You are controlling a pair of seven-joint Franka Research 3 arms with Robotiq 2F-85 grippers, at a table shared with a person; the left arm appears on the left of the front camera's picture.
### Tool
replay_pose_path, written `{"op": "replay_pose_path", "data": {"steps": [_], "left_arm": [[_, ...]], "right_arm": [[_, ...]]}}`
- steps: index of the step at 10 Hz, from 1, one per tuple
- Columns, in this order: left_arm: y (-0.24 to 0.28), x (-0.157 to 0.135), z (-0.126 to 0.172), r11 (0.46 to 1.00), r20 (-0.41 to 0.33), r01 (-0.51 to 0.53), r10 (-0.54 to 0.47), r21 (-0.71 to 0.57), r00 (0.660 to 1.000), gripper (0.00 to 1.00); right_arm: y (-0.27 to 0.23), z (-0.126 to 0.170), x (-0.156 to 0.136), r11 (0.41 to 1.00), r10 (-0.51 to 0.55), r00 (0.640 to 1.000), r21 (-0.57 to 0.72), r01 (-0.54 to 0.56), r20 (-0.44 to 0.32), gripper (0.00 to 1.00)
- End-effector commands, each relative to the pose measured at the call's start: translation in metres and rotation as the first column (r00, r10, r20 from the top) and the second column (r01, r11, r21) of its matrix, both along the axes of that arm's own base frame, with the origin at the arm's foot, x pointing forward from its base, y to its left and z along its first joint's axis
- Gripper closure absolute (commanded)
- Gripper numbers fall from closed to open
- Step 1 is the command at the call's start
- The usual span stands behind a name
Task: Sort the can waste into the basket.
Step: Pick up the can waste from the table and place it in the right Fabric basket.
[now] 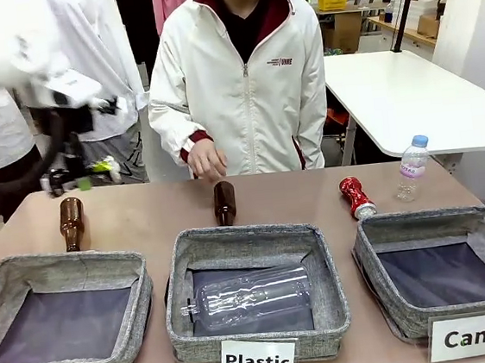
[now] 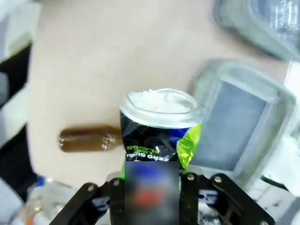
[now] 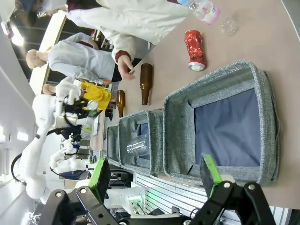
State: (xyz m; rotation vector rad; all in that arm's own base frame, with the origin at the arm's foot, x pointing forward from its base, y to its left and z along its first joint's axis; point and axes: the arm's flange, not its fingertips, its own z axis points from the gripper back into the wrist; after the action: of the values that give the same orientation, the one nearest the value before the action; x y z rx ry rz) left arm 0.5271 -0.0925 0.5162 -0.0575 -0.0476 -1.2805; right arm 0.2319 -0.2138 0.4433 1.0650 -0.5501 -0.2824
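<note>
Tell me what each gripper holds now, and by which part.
The left gripper holds the black can by its lower body, its silver top pointing away from the gripper. The right gripper is open and holds nothing.

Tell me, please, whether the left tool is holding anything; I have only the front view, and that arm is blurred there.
Observer: Yes. In the left wrist view the left tool is shut on the black can, its silver end facing the camera.
Operator: Thank you. Could you also say how the right tool stands?
Observer: In the right wrist view the right tool is open and holds nothing; it looks towards the Can basket.
</note>
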Motion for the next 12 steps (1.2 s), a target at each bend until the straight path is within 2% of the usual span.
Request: {"op": "replay_pose_path", "data": {"steps": [1, 2, 4, 6, 7, 10, 11, 12], "left_arm": [[0.056, -0.038, 0.026, 0.988, -0.089, -0.001, -0.013, -0.155, 0.996, 1.00], [0.075, -0.061, 0.032, 0.976, -0.054, -0.026, 0.014, -0.216, 0.998, 1.00], [0.098, -0.122, 0.027, 0.948, 0.008, 0.113, -0.116, -0.298, 0.993, 1.00], [0.122, -0.154, 0.017, 0.940, 0.066, 0.102, -0.085, -0.327, 0.994, 1.00], [0.110, -0.118, 0.035, 0.958, -0.015, 0.072, -0.079, -0.278, 0.997, 1.00], [0.110, -0.118, 0.035, 0.958, -0.015, 0.072, -0.079, -0.278, 0.997, 1.00], [0.111, -0.130, 0.028, 0.953, 0.005, 0.085, -0.088, -0.290, 0.996, 0.61], [0.066, -0.128, 0.026, 0.928, 0.022, 0.196, -0.199, -0.317, 0.980, 0.61]], "right_arm": [[-0.002, 0.002, 0.002, 1.000, 0.004, 0.999, 0.003, -0.004, 0.036, 0.00], [-0.002, 0.002, 0.002, 1.000, 0.004, 0.999, 0.003, -0.004, 0.036, 0.00], [-0.002, 0.002, 0.002, 1.000, 0.004, 0.999, 0.003, -0.004, 0.036, 0.00], [-0.002, 0.002, 0.002, 1.000, 0.004, 0.999, 0.003, -0.004, 0.036, 0.00], [-0.002, 0.002, 0.002, 1.000, 0.004, 0.999, 0.003, -0.004, 0.036, 0.00], [-0.002, 0.002, 0.002, 1.000, 0.004, 0.999, 0.003, -0.004, 0.036, 0.00], [-0.002, 0.002, 0.002, 1.000, 0.004, 0.999, 0.003, -0.004, 0.036, 0.00], [-0.002, 0.002, 0.002, 1.000, 0.004, 0.999, 0.003, -0.004, 0.036, 0.00]]}}
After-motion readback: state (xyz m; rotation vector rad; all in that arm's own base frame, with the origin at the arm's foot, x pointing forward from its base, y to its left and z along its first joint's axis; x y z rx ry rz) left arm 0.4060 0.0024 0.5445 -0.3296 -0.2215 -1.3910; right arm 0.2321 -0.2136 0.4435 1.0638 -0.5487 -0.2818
